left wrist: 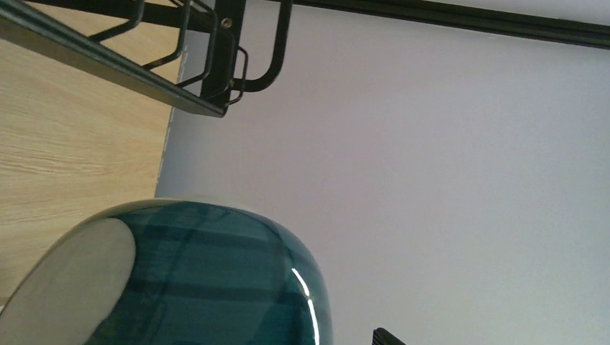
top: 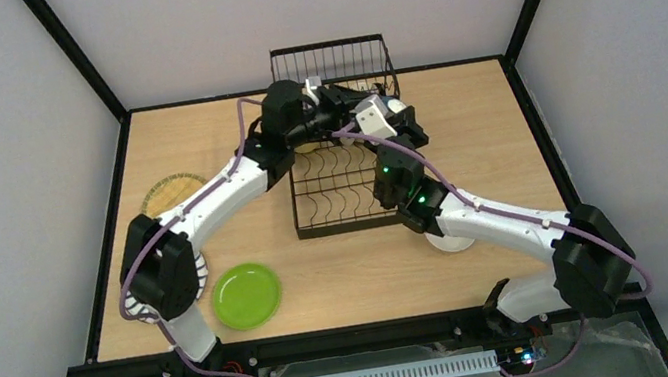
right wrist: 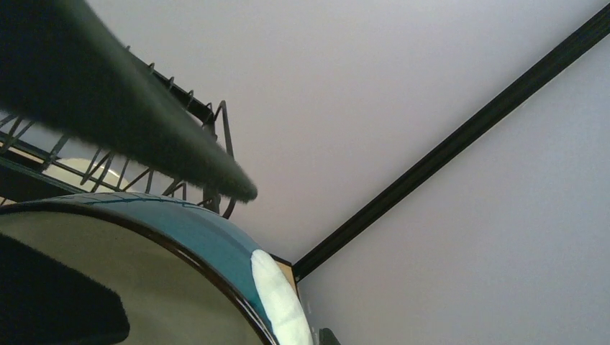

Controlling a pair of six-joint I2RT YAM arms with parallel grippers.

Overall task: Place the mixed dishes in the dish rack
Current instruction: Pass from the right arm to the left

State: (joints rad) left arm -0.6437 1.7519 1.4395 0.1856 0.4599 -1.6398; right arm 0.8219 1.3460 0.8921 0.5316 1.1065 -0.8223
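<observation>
Status, big to small:

- Table (top: 482, 125): the dish rack (top: 330, 59) sits mid-table toward the far side, with its tall basket end at the back. Both my arms meet over that far end.
- Out on the wood:
  - lime green plate (top: 246, 296), near left
  - tan woven-look plate (top: 171, 192), left edge
  - striped white plate (top: 133, 306), mostly under my left arm
  - white bowl (top: 450, 241), half under my right forearm
- Something pale yellow shows at the rack's left side. It's too hidden to say whether it's the mug.
- Blue bowl (right wrist: 208, 237): this is the piece in play. It's up off the table by the rack's far corner and tipped on edge. The arms hide it in the top view, but both wrist views are full of it.
- Right gripper (right wrist: 183, 251): nearly closed, pinching the bowl's rim with one finger inside and one outside.
- Left gripper (top: 337, 105): spread as wide as it goes and holding nothing. The bowl's outer wall and pale foot (left wrist: 79, 266) sit right in front of it. I can't tell whether it's touching.

Handling, my read:
- The glossy glaze with a hard highlight suggests ceramic. Expect it to be stiff, slick and chippable, and fairly heavy for a one-point rim pinch.
- A rim grip lets the bowl pivot, so move it slowly.
- The best hold is across the rim wall, as it is now. The curved outside gives the fingers nothing to bite.
- Set it down between the wires, not against them.
</observation>
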